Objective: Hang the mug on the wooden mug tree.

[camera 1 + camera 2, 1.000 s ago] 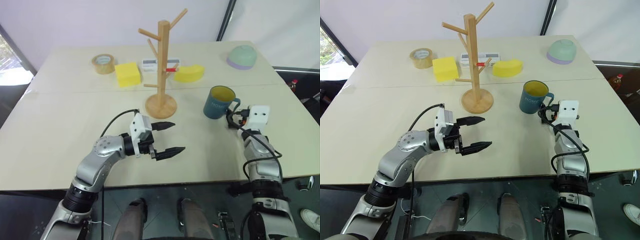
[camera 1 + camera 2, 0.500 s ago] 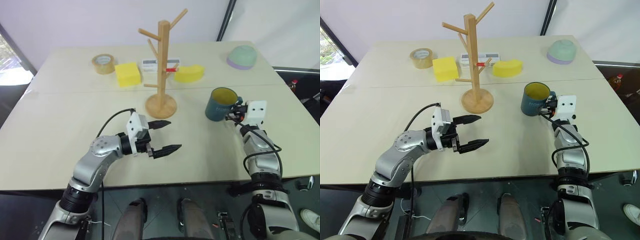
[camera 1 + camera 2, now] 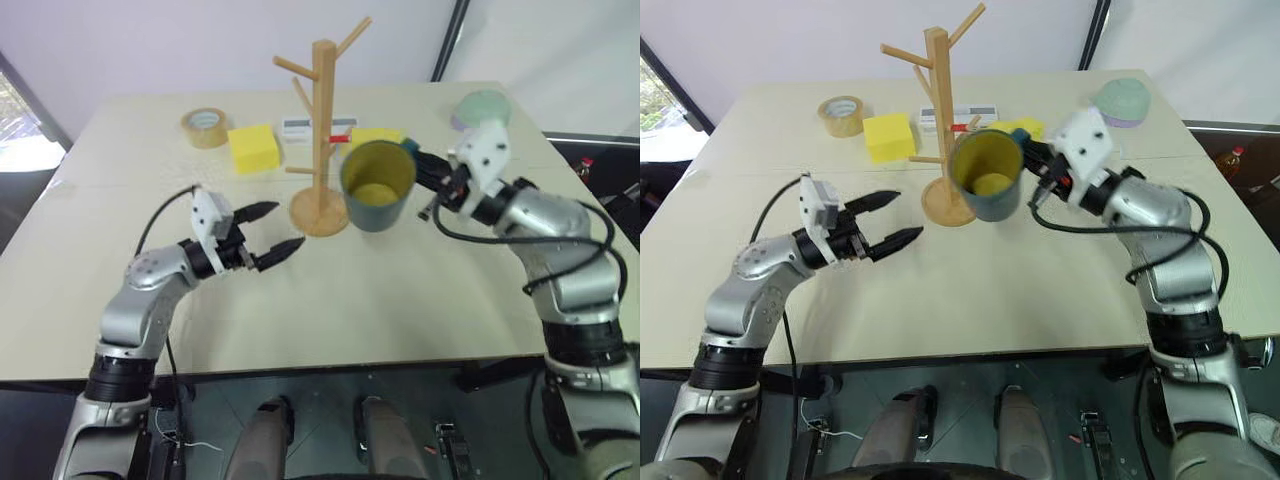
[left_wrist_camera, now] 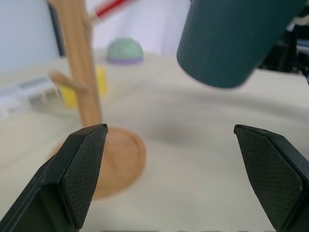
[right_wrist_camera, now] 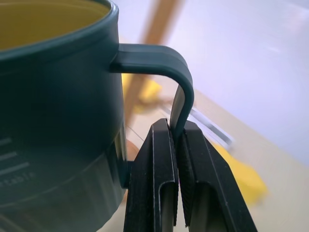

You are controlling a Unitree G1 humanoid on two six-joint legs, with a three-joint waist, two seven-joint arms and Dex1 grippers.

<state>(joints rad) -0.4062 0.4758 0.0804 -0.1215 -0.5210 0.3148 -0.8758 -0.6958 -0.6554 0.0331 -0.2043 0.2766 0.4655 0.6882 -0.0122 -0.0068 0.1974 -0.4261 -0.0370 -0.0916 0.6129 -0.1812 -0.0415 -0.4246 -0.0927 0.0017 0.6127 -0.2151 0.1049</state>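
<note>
A beige table (image 3: 120,290) seen from above, with two robot arms reaching over it. The right gripper (image 5: 176,145) is clamped on the loop handle of the mug (image 3: 378,186), a teal-blue mug with a yellow interior, lifted clear of the table and tilted so its open mouth faces the camera. The mug hangs just to the right of the wooden mug tree (image 3: 322,140), close to its post and round base. The left gripper (image 3: 270,228) hovers left of the tree's base, its fingers spread apart and holding nothing. Behind the tree lie a roll of tape (image 3: 205,127), a yellow sponge (image 3: 253,148) and a pale green-and-lilac bowl (image 3: 482,105).
</note>
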